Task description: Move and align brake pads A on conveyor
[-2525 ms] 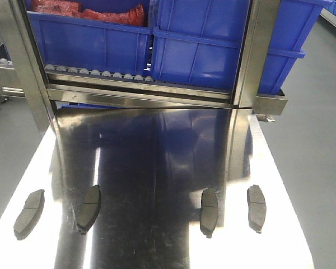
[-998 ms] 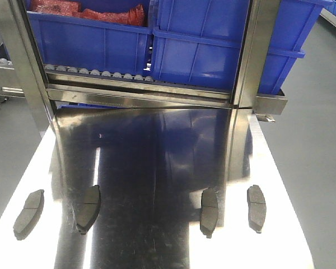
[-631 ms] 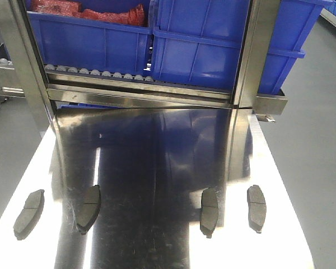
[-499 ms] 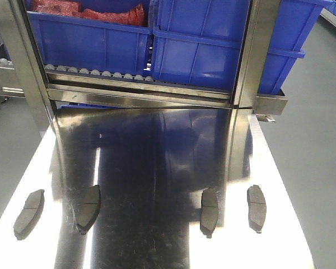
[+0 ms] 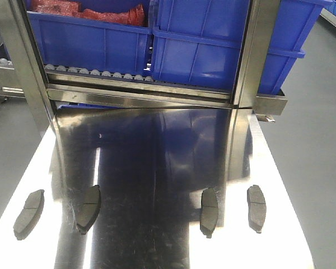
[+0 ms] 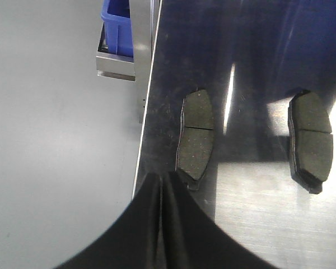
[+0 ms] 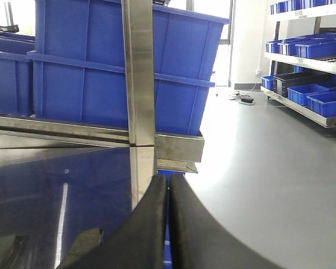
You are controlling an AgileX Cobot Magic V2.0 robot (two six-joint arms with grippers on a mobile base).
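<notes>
- We find no change since the earlier views: four brake pads A (image 5: pixel 88 208) lie on the table (image 5: pixel 157 145), toward its near edge; the conveyor is not in view; task unstarted, we judge.
- The left hand (image 6: pixel 159 188) is closed and empty, just short of the pad (image 6: pixel 195 139) beside the table's side edge; the right hand (image 7: pixel 168 188) is closed and empty.
- Table's centre lies open; outer pads sit near its side edges.

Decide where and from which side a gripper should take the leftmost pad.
Probably across its narrow middle, pinching the two long edges, from straight above. The pad lies flat on the table, long axis pointing away, so only its edges offer purchase.
</notes>
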